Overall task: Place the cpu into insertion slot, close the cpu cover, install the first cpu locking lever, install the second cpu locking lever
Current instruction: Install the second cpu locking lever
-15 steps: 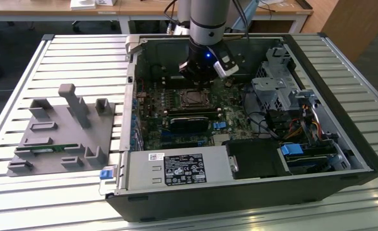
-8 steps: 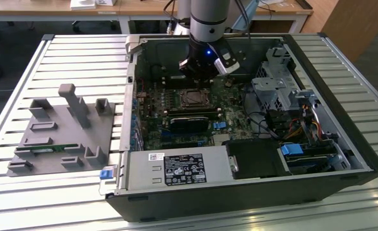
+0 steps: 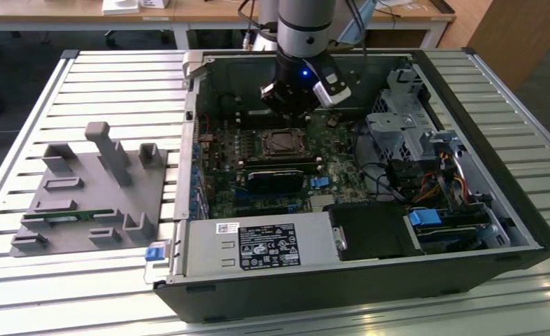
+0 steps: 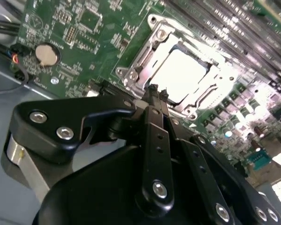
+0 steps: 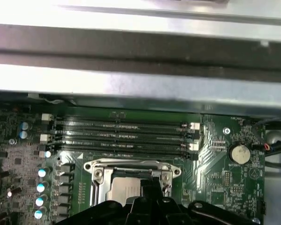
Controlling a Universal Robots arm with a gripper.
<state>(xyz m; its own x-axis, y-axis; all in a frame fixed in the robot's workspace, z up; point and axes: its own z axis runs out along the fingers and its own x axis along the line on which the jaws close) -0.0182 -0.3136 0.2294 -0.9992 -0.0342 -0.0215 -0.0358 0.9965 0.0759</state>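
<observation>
In the exterior view, the gripper (image 3: 294, 112) is seen at 12 o'clock of the insertion slot (image 3: 282, 143). In the second wrist view, clenched, empty fingertips (image 4: 155, 91) are shown at the cpu cover (image 4: 140, 58) edge, with the cpu (image 4: 180, 75) seated inside.

Arm upright, gripper (image 4: 155, 90) pointing down (fingers pressed together, nothing between).

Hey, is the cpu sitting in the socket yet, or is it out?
In. The cpu lies flat inside the insertion slot, framed by the cpu cover, with the end effector at its edge.
</observation>
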